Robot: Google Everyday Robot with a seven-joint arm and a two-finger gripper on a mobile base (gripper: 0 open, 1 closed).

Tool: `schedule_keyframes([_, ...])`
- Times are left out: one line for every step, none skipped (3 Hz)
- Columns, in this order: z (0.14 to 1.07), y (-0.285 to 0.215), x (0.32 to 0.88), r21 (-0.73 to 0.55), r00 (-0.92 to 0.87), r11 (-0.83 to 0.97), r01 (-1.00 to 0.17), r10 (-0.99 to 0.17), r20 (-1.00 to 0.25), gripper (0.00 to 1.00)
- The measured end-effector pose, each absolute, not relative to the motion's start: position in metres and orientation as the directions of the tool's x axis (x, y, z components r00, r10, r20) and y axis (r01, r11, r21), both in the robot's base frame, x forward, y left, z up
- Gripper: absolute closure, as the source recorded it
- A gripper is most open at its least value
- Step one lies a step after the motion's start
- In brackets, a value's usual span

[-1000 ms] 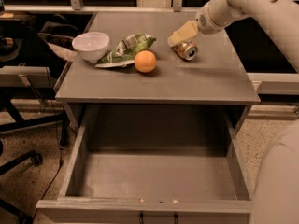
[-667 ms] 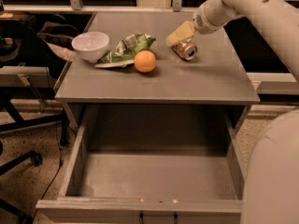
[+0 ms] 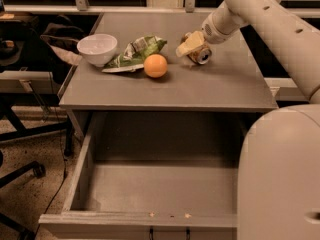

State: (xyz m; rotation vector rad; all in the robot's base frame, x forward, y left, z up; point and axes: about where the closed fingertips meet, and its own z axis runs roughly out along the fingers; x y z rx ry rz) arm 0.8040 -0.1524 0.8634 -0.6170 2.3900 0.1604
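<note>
We log the pincer low over the table, right of the table's centre and about halfway between its back and front edges. The arm comes in over the back right corner. The pincer sits against a drink can, which lies on its side with its shiny end turned toward the front right corner. The pale pincer covers the can's left and upper side. We cannot tell whether the pincer is clenched on the can or released, since the contact is hidden. An orange rests near the centre of the table, apart from the can and to its left. A crumpled green and white chip bag lies just behind the orange and runs toward the left edge, close to touching the orange. A white bowl stands upright near the left edge, just beside the bag's far end. Below the front edge a drawer stands pulled out, its grey floor in view. The robot's pale body fills the lower right foreground.
</note>
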Motion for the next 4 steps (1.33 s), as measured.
schedule_keyframes([0.852,-0.1548,0.8085,-0.034,-0.699,0.891,-0.453,-0.378,-0.607,0.0])
schedule_keyframes([0.8509,-0.1551,0.8089,-0.033,-0.701,0.892,-0.451,-0.377,-0.605,0.16])
schedule_keyframes([0.8509,-0.1551,0.8089,-0.033,-0.701,0.892,-0.451,-0.377,-0.605,0.47])
schedule_keyframes([0.8509,-0.1551,0.8089,-0.033,-0.701,0.892,-0.451,-0.377,-0.605,0.7])
